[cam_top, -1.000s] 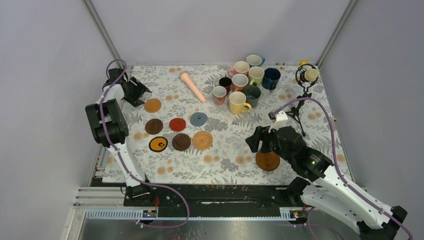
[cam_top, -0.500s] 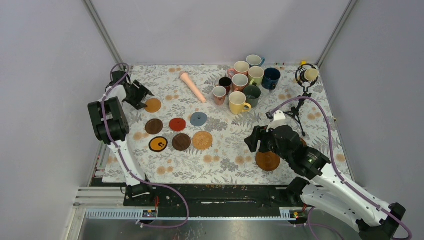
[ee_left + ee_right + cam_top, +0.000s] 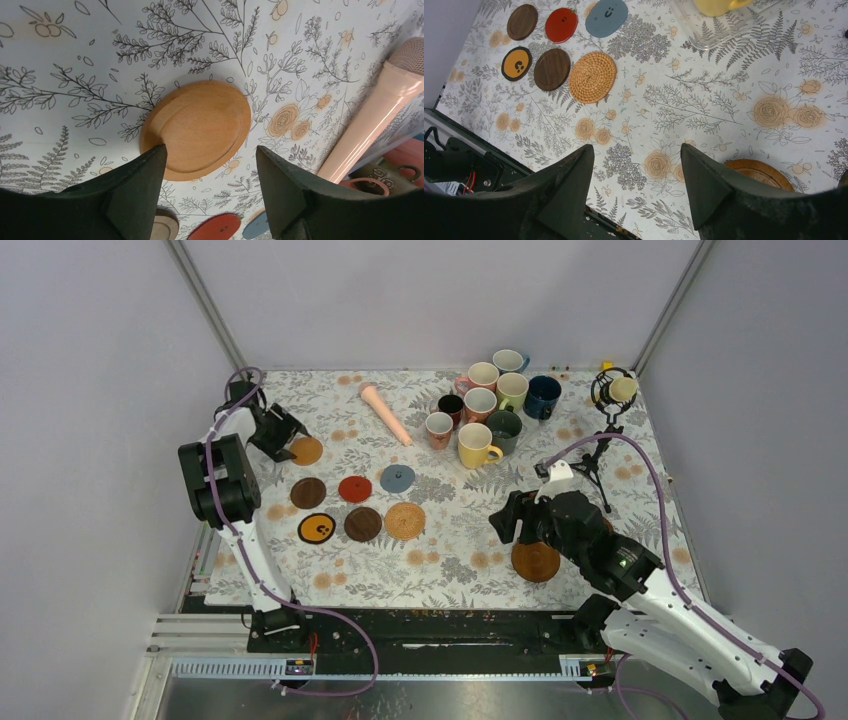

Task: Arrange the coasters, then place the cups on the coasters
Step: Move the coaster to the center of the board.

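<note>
The left fingers (image 3: 132, 192) are spread over the orange wood coaster (image 3: 197, 130), the right fingers (image 3: 561, 192) spread and empty. The coasters (image 3: 355, 489) are partly arranged; no cups (image 3: 476, 443) are yet placed.

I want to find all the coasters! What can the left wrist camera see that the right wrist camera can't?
Only the left wrist view shows the orange wooden coaster, in front of the open left gripper, and the long pink stick. Only the right wrist view shows the woven coaster, the black-and-yellow coaster, a shiny brown coaster and a yellow cup. Both show the red coaster, the grey-blue coaster and the flowery tablecloth.
</note>
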